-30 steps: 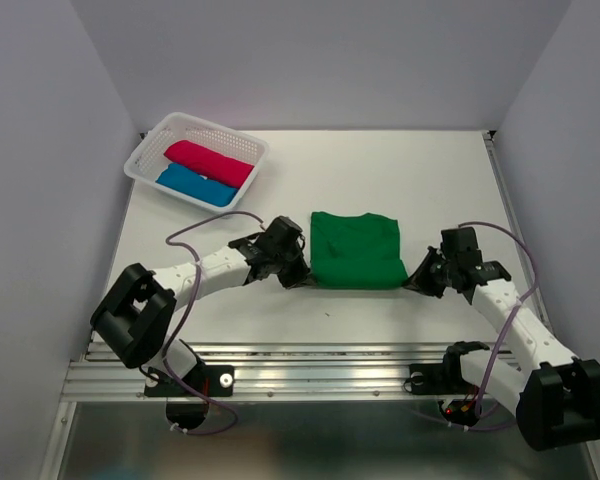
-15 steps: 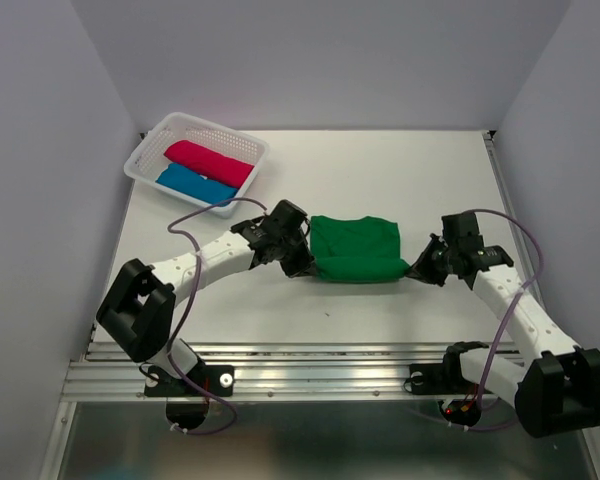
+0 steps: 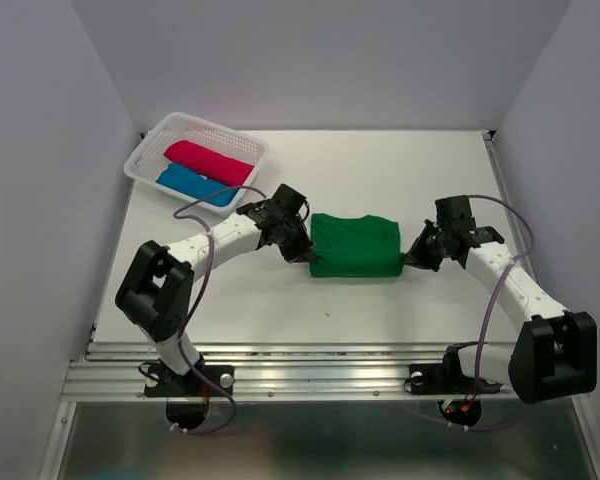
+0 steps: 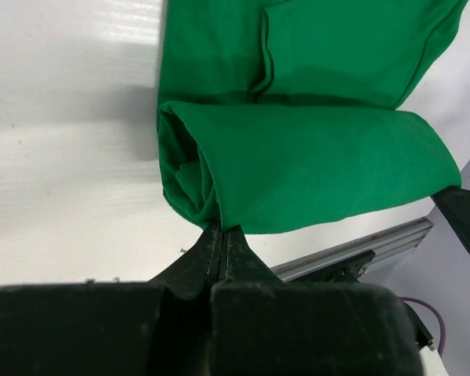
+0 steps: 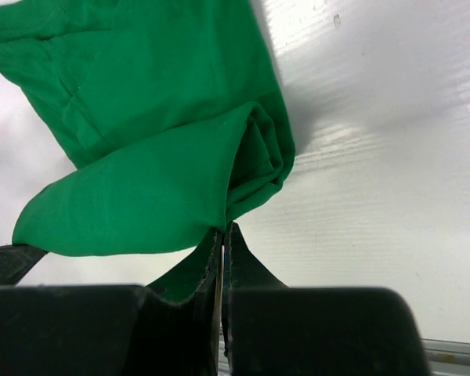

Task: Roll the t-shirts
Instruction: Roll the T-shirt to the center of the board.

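— Where's the green t-shirt [image 3: 355, 247]?
— Middle of the table [image 3: 400, 170], its 6 o'clock edge rolled up. The left gripper [image 3: 302, 250] pinches the roll's 9 o'clock end and the right gripper [image 3: 412, 255] its 3 o'clock end, fingers pressed tight on fabric.
— Risk?
— If the arms advance unevenly the roll could skew, and a thin pinch may slip and loosen it.

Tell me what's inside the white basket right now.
Two rolls lie side by side in the white basket: the crimson-pink t-shirt toward the back, the blue t-shirt nearer the arms. Anything beneath them is hidden.
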Action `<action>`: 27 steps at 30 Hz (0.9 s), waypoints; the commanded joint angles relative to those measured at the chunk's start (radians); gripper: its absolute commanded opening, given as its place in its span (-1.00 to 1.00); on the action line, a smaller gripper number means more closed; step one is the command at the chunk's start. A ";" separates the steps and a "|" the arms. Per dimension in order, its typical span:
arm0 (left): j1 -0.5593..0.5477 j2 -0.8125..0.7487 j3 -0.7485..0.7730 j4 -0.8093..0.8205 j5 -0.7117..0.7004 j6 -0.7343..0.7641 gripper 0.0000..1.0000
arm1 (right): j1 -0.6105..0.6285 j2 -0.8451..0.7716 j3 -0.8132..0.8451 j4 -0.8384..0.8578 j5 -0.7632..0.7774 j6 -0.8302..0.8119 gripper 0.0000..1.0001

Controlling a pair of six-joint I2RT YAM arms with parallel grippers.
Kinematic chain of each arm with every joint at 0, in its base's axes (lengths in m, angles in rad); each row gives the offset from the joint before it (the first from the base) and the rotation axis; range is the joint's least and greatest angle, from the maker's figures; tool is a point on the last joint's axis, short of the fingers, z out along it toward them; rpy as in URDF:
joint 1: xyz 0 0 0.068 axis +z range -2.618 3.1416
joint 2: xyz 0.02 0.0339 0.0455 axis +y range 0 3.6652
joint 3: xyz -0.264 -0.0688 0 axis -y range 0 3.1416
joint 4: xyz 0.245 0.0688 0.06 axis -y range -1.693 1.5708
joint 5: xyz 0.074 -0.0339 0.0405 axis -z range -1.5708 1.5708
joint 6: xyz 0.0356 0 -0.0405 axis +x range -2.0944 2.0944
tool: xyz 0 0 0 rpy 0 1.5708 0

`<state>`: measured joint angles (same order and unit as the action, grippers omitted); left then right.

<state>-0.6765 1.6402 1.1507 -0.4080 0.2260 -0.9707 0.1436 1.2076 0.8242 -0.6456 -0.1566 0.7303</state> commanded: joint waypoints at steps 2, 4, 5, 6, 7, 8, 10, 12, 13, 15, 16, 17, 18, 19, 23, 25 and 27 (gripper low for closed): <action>0.031 0.052 0.084 -0.032 0.006 0.058 -1.00 | -0.007 0.047 0.072 0.073 0.043 -0.003 -0.99; 0.043 0.081 0.106 -0.034 0.006 0.070 -1.00 | -0.007 0.066 0.088 0.084 0.048 -0.006 -0.99; 0.048 0.092 0.112 -0.034 0.010 0.075 -1.00 | -0.007 0.075 0.096 0.086 0.052 -0.005 -0.99; 0.052 0.110 0.127 -0.031 0.012 0.081 -1.00 | -0.007 0.092 0.102 0.089 0.054 -0.006 -0.99; 0.055 0.119 0.138 -0.032 0.012 0.093 -1.00 | -0.007 0.101 0.113 0.095 0.064 -0.008 -0.98; 0.060 0.130 0.156 -0.034 0.007 0.098 -1.00 | -0.007 0.110 0.119 0.098 0.066 -0.009 -0.99; 0.068 0.159 0.176 -0.038 0.007 0.118 -1.00 | -0.007 0.141 0.134 0.110 0.071 -0.012 -0.99; 0.080 0.190 0.201 -0.041 0.006 0.130 -1.00 | -0.007 0.164 0.145 0.118 0.075 -0.012 -0.99; 0.084 0.201 0.210 -0.041 0.006 0.138 -1.00 | -0.007 0.187 0.150 0.121 0.075 -0.014 -0.99; 0.095 0.231 0.231 -0.037 0.024 0.171 -1.00 | -0.007 0.205 0.159 0.136 0.084 -0.015 -0.99; 0.101 0.239 0.236 -0.029 0.029 0.179 -1.00 | -0.007 0.225 0.164 0.145 0.092 -0.017 -0.99; 0.103 0.245 0.241 -0.023 0.033 0.191 -1.00 | -0.016 0.236 0.167 0.150 0.095 -0.019 -0.99; 0.107 0.256 0.242 -0.006 0.035 0.205 -1.00 | -0.016 0.250 0.171 0.155 0.098 -0.022 -0.99; 0.110 0.263 0.245 0.001 0.035 0.213 -0.95 | -0.016 0.262 0.174 0.158 0.101 -0.023 -0.99; 0.118 0.300 0.259 0.028 0.026 0.240 -0.74 | -0.016 0.334 0.173 0.187 0.137 -0.025 -0.99; 0.118 0.313 0.267 0.034 0.019 0.254 -0.71 | -0.016 0.351 0.173 0.195 0.152 -0.025 -0.99; 0.118 0.308 0.271 0.032 0.004 0.265 -0.70 | -0.016 0.368 0.171 0.199 0.186 -0.026 -0.99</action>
<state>-0.5686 1.9602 1.3766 -0.3786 0.2653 -0.7650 0.1410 1.5555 0.9630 -0.4923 -0.0734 0.7246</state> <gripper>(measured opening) 0.152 0.022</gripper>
